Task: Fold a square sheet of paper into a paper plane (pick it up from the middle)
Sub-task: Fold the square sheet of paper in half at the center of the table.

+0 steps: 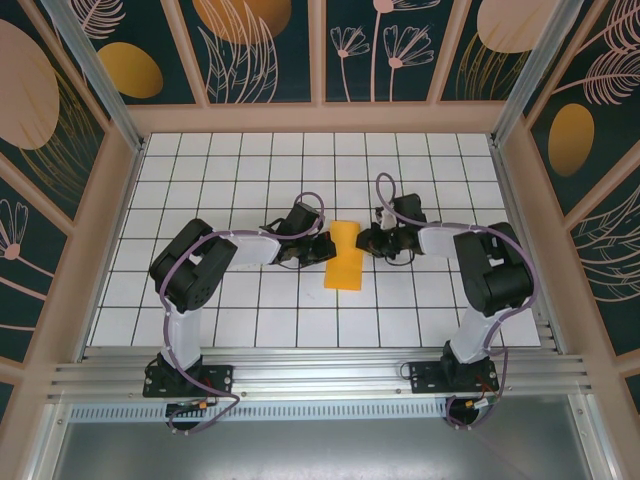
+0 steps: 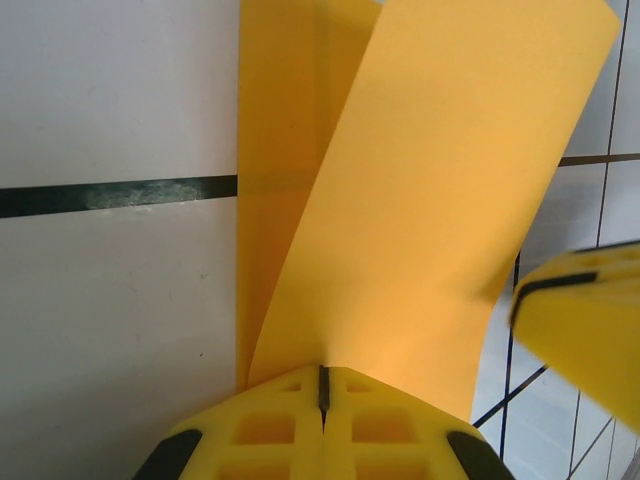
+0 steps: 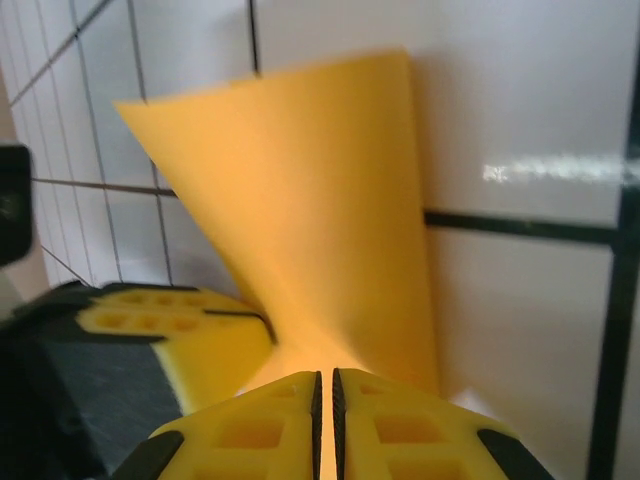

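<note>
The square sheet of paper, orange-yellow, is bent over on itself into a narrow curved strip at the table's middle, its lower end resting on the white tiles. My left gripper pinches its left side; in the left wrist view the gripper is shut on the sheet's raised edge. From the other side my right gripper is at the sheet, not holding it; in the right wrist view the gripper is slightly open with a gap between the pads. The two grippers face each other, close together.
White grid-tiled table with wooden rails and dark patterned walls around. The right gripper's yellow finger shows at the right of the left wrist view. The left gripper's finger lies low left in the right wrist view.
</note>
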